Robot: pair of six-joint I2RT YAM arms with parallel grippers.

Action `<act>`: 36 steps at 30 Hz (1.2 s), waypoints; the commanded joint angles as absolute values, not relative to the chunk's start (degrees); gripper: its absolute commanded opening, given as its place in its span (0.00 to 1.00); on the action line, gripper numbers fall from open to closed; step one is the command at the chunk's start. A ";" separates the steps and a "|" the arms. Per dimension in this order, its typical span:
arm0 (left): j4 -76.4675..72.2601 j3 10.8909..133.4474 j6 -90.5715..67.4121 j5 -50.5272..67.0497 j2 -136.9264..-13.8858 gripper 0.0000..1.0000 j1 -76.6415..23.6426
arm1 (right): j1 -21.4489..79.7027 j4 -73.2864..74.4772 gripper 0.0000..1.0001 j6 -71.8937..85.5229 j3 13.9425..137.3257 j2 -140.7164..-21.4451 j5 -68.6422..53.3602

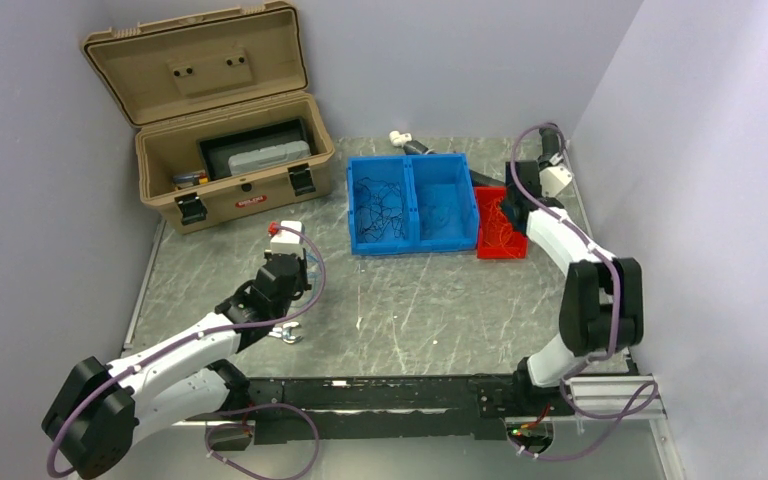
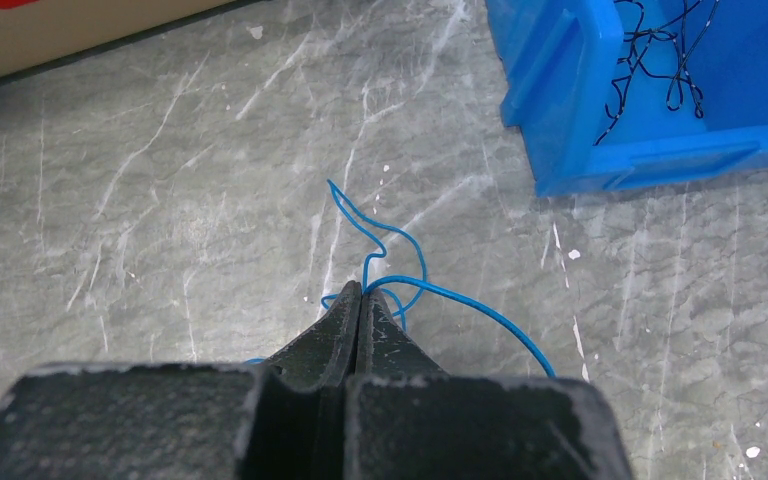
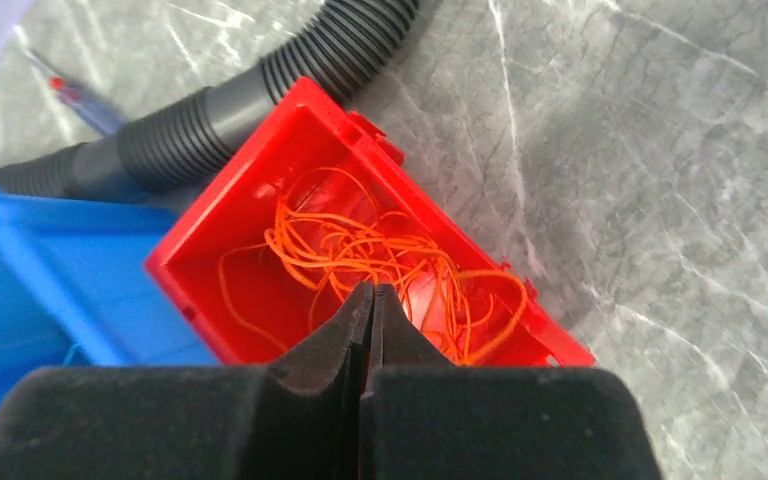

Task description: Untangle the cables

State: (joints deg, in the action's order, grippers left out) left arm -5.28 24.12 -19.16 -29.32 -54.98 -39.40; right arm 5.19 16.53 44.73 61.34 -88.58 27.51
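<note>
My left gripper [image 2: 362,288] is shut on a thin blue cable [image 2: 480,305], which loops out from the fingertips just above the grey table. Black cables [image 1: 378,205] lie in the left compartment of a blue bin [image 1: 412,243], and blue ones [image 1: 444,212] lie in its right compartment. A corner of that bin [image 2: 660,160] with black strands shows in the left wrist view. My right gripper [image 3: 370,290] hangs shut over a red bin [image 3: 260,190] holding a tangle of orange cables [image 3: 380,250]. I see an orange strand between its fingers.
An open tan toolbox [image 1: 230,150] stands at the back left. A black corrugated hose [image 3: 260,90] lies behind the red bin, with a pen-like thing [image 3: 75,100] beside it. A small pale object [image 1: 286,334] lies by the left arm. Walls close in on both sides.
</note>
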 commanded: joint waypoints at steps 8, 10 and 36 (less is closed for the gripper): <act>-6.56 25.95 -18.63 -28.65 -54.90 0.00 -39.37 | 4.31 11.47 0.00 41.88 68.44 -103.30 20.27; -6.58 25.94 -18.57 -28.73 -54.95 0.00 -39.44 | 4.22 11.13 0.00 41.17 68.95 -103.15 19.69; -5.06 26.41 -19.26 -30.14 -56.20 0.11 -39.42 | 4.21 7.56 0.37 34.54 62.98 -89.69 16.17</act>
State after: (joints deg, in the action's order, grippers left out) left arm -5.02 24.14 -19.16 -29.36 -55.90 -39.40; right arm 4.19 8.56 36.07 61.95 -99.24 13.78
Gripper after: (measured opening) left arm 0.050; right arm 0.307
